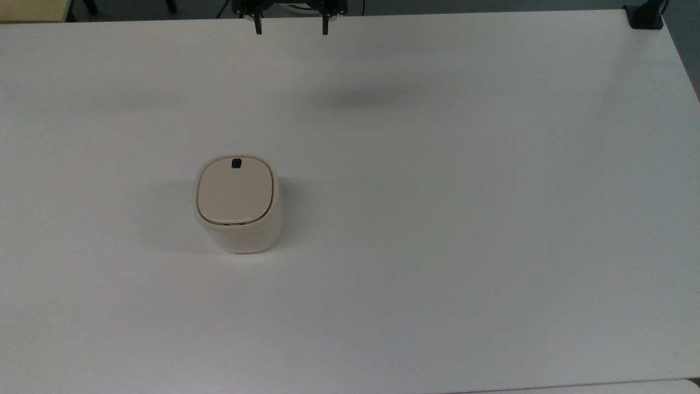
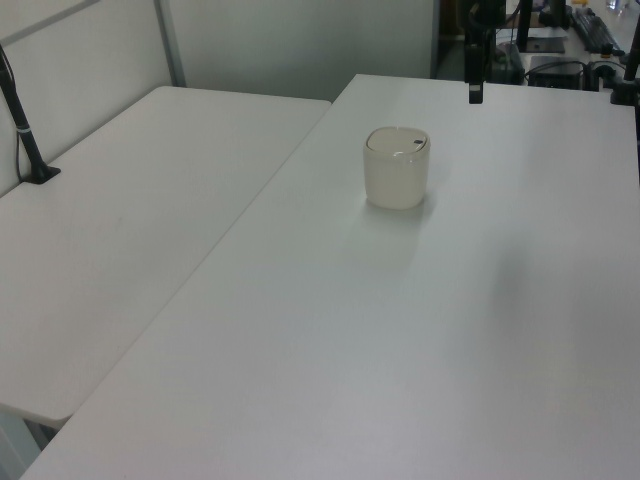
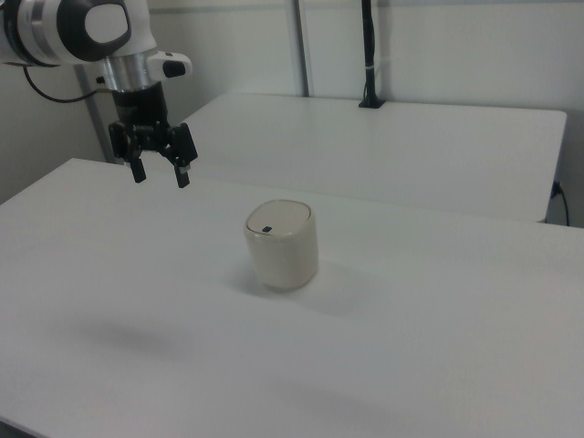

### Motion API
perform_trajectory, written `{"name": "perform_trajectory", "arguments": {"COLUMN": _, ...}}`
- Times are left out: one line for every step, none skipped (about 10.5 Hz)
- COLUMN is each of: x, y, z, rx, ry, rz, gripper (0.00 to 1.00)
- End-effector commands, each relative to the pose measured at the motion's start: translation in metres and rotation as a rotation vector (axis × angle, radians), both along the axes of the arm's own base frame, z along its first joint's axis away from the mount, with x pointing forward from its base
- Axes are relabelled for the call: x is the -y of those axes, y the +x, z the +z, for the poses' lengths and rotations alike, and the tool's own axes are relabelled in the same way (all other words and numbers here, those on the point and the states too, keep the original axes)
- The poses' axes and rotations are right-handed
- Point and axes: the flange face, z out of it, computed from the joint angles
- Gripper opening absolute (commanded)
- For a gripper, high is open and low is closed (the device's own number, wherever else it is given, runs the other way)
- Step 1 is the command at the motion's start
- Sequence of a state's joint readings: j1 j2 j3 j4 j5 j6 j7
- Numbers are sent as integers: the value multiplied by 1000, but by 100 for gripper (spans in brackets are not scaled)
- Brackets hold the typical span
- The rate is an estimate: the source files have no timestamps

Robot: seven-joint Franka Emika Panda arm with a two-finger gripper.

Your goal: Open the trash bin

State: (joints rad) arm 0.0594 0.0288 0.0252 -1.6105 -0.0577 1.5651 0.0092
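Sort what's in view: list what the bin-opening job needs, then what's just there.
Needed for the job:
- trash bin, lid shut
- black latch on the lid
- gripper, open, held above the table and apart from the bin

Just there:
- white table
- second table
- black post
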Motion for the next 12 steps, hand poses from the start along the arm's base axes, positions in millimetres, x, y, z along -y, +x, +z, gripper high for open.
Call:
{"name": "perform_trajectory", "arguments": {"x": 1, "y": -6, "z": 5, "rx": 15, "ry": -15, "rz": 9, "gripper": 68}}
{"name": "perform_trajectory", "arguments": {"x": 0, "y": -6, "z": 4, "rx": 12, "ry": -13, "rz": 12, "gripper": 41}}
{"name": "perform_trajectory", "arguments": {"x": -1, "y": -6, "z": 3, "rx": 4, "ry": -12, "rz": 13, "gripper": 21}}
{"name": "perform_trajectory", "arguments": {"x": -2, "y": -6, "z": 3, "rx": 4, "ry": -11, "rz": 14, "gripper": 4}}
{"name": "perform_trajectory", "arguments": {"x": -2, "y": -6, "z": 3, "rx": 4, "ry": -11, "rz": 16, "gripper": 0}}
{"name": "perform_trajectory", "arguments": {"x": -1, "y": -6, "z": 3, "rx": 5, "ry": -11, "rz": 15, "gripper": 0}}
{"name": "perform_trajectory", "arguments": {"x": 0, "y": -4, "z": 3, "rx": 13, "ry": -10, "rz": 14, "gripper": 0}}
{"name": "perform_trajectory", "arguments": {"x": 0, "y": -2, "z": 1, "rx": 19, "ry": -8, "rz": 11, "gripper": 0}}
{"name": "perform_trajectory", "arguments": {"x": 3, "y": 4, "z": 1, "rx": 54, "ry": -4, "rz": 6, "gripper": 0}}
{"name": "perform_trajectory", "arguments": {"x": 7, "y": 10, "z": 2, "rx": 85, "ry": -3, "rz": -6, "gripper": 0}}
{"name": "perform_trajectory", "arguments": {"x": 16, "y": 18, "z": -5, "rx": 100, "ry": -1, "rz": -24, "gripper": 0}}
{"name": "perform_trajectory", "arguments": {"x": 21, "y": 28, "z": -14, "rx": 122, "ry": -4, "rz": -31, "gripper": 0}}
